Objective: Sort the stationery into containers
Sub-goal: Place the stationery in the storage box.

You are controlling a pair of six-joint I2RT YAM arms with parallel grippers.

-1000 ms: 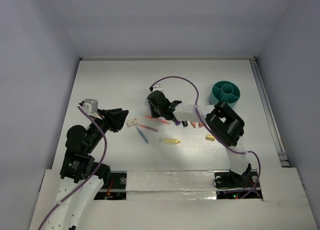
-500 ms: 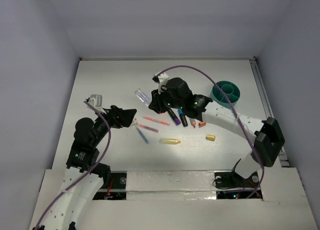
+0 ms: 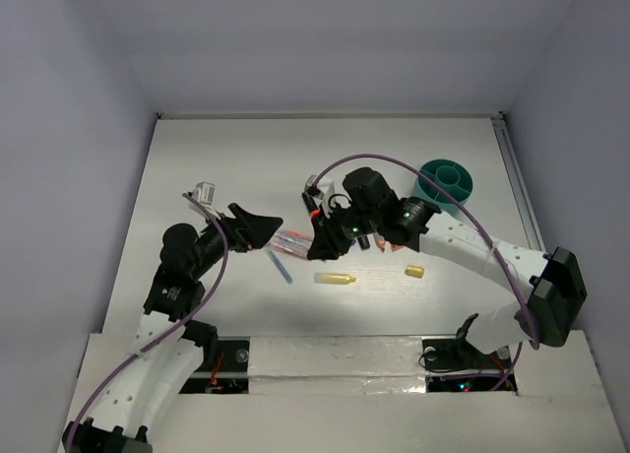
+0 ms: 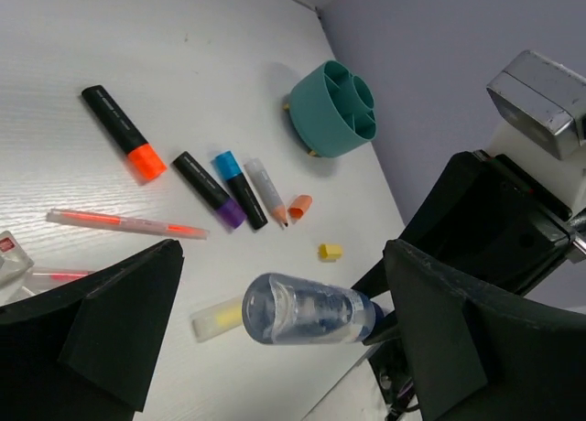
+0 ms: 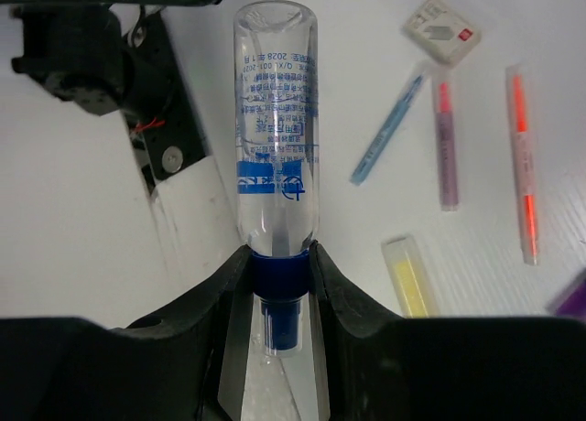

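White table [image 3: 197,158], boxed in by pale walls [image 3: 79,128] at the left, back and right. A metal rail [image 3: 522,207] runs along the table's right edge. The teal cup [image 3: 445,182], divided inside, stands upright near the back right corner, just beside that rail.

The right gripper [image 5: 277,261] is clamped on the blue cap of a clear bottle [image 5: 275,137], held above the middle of the table. The left gripper [image 4: 281,252] faces it with its fingers spread wide, near the bottle but not touching it. Bare tabletop lies behind both arms up to the back wall.

Loose pieces lie around the grippers:
- a yellow highlighter [image 3: 335,277]
- a yellow cap [image 3: 414,271]
- a blue pen [image 3: 282,267]
- a pink pen [image 4: 126,223]
- black markers [image 4: 209,190] with orange, purple and blue ends
- an eraser [image 5: 441,32]

The right forearm [image 3: 463,246] reaches in from the right, between the cup and the yellow pieces.
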